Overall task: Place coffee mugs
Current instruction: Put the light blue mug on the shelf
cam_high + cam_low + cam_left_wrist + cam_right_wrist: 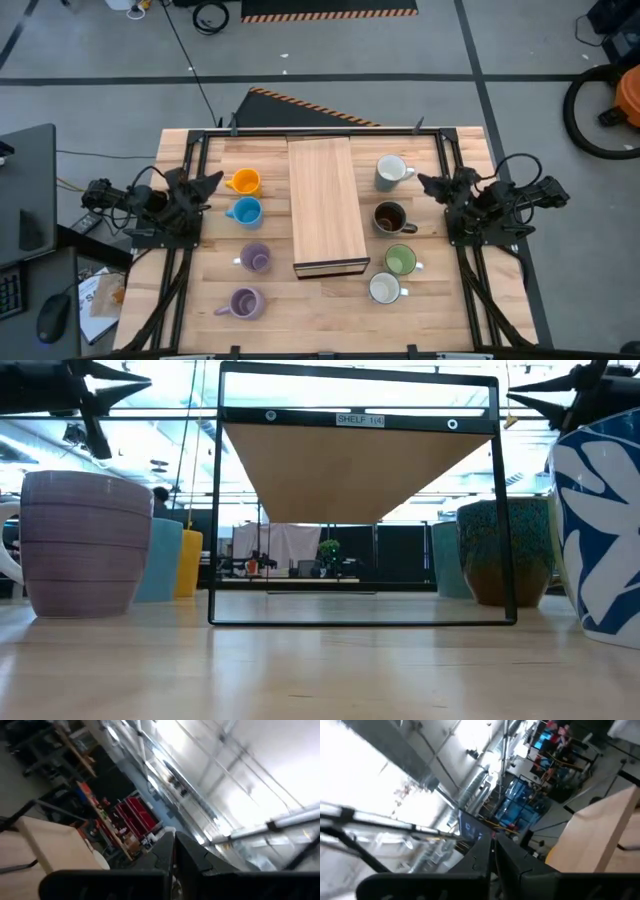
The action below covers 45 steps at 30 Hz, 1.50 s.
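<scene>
Eight small handled coffee mugs (244, 182), seemingly upright.

- From above, light falls even and soft; the worktop (330, 310) shows only faint shadows beside the mugs.
- At table height, bright ceiling lights behind backlight the scene; the nearest lavender mug (85, 540) and the blue-patterned mug (600, 530) look soft.
- Both wrist views are blurred, with blown-out glare from overhead lights and windows.

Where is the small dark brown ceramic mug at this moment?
In the high view, the dark brown mug stands right of the long wooden board, between a white mug and the light green mug.
</scene>
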### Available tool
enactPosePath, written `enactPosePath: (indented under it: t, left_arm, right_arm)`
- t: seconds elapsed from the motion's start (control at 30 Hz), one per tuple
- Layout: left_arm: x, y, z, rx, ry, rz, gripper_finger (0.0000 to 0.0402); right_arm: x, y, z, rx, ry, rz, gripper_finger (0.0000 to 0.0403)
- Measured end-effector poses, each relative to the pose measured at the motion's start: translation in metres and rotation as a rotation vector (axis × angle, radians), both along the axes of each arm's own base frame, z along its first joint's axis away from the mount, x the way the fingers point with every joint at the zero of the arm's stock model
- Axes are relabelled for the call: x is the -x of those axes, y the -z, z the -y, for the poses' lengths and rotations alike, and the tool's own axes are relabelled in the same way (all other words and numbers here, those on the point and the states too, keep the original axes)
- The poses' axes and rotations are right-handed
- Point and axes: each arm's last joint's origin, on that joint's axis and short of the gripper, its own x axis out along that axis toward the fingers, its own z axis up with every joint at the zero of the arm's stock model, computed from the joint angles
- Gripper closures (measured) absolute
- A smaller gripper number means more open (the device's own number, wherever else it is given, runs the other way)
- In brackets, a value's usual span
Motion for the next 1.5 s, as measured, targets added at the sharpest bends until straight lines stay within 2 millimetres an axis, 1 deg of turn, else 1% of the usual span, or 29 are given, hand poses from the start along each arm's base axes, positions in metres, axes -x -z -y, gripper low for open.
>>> enactPosePath:
  t: [0.2, 0.3, 0.43, 0.5, 0.6, 0.67, 0.83, 0.97, 1.13, 1.23, 1.37, 1.5]
  left_arm:
    - [0.001, -0.001, 0.000, 0.019, -0.006, 0.015, 0.0379]
    - [0.003, -0.004, -0.001, 0.050, -0.003, 0.056, 0.0379]
    - [0.008, -0.017, -0.003, 0.043, 0.001, 0.088, 0.0379]
    - [0.010, -0.024, -0.004, 0.029, -0.013, 0.088, 0.0379]
    - [0.012, -0.037, -0.005, 0.001, -0.057, 0.064, 0.0379]
    - [0.010, -0.043, -0.005, -0.018, -0.096, 0.026, 0.0379]
    - [0.004, -0.060, -0.005, -0.006, -0.187, -0.049, 0.0379]
    - [0.000, -0.078, -0.002, -0.086, -0.164, -0.067, 0.0379]
    - [-0.003, -0.110, 0.001, -0.149, -0.130, -0.043, 0.0379]
    - [-0.006, -0.131, 0.002, -0.210, -0.112, -0.047, 0.0379]
    - [-0.013, -0.154, 0.006, -0.290, -0.090, -0.141, 0.0379]
    - [-0.021, -0.167, 0.009, -0.325, -0.055, -0.289, 0.0379]
  right_arm:
    - [0.001, -0.005, 0.000, 0.009, -0.020, 0.012, 0.0373]
    - [0.004, -0.016, 0.001, 0.060, 0.031, 0.006, 0.0373]
    - [0.010, -0.037, 0.004, 0.143, 0.161, -0.032, 0.0373]
    - [0.012, -0.047, 0.006, 0.168, 0.201, -0.077, 0.0373]
    - [0.014, -0.062, 0.006, 0.193, 0.198, -0.163, 0.0373]
    - [0.013, -0.071, 0.006, 0.204, 0.191, -0.237, 0.0373]
    - [0.007, -0.093, 0.005, 0.253, 0.194, -0.401, 0.0373]
    - [-0.001, -0.106, 0.003, 0.290, 0.193, -0.463, 0.0373]
    - [-0.006, -0.120, 0.001, 0.325, 0.170, -0.465, 0.0373]
    - [-0.005, -0.130, 0.001, 0.333, 0.141, -0.439, 0.0373]
    - [-0.001, -0.142, 0.000, 0.359, 0.100, -0.446, 0.0373]
    - [-0.002, -0.151, 0.000, 0.381, 0.079, -0.568, 0.0373]
